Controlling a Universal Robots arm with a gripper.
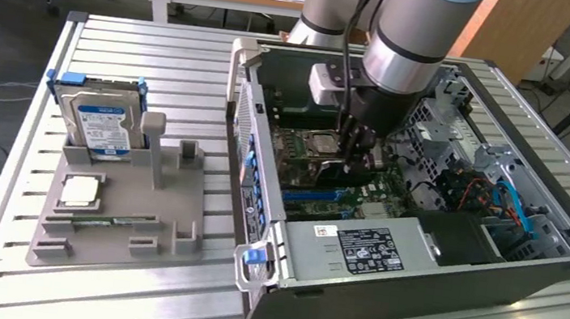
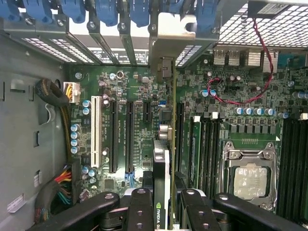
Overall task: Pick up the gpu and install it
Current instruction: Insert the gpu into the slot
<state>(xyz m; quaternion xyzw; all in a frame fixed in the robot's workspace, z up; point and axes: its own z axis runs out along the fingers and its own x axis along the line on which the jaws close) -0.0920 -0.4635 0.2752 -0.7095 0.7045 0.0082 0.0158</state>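
My gripper (image 1: 358, 146) hangs inside the open computer case (image 1: 402, 272), low over the motherboard. It is shut on the gpu (image 2: 162, 159), which shows edge-on in the wrist view as a thin black card with a green logo strip. The black fingers (image 2: 139, 211) press on both of its sides. The card's silvery bracket end (image 2: 164, 70) reaches the rear slot openings of the case. The card stands upright above the long black expansion slots (image 2: 129, 139), beside the memory slots. In the exterior view the gpu (image 1: 358, 168) is a dark shape under the fingers, mostly hidden by the arm.
The processor socket (image 2: 249, 180) lies close beside the card. Blue slot clips (image 2: 108, 9) line the case's rear wall. A power supply (image 1: 361, 250) fills the near end. On the exterior view's left, a grey holder (image 1: 163, 218) carries the hard drive (image 1: 103, 122) and a memory stick (image 1: 92, 220).
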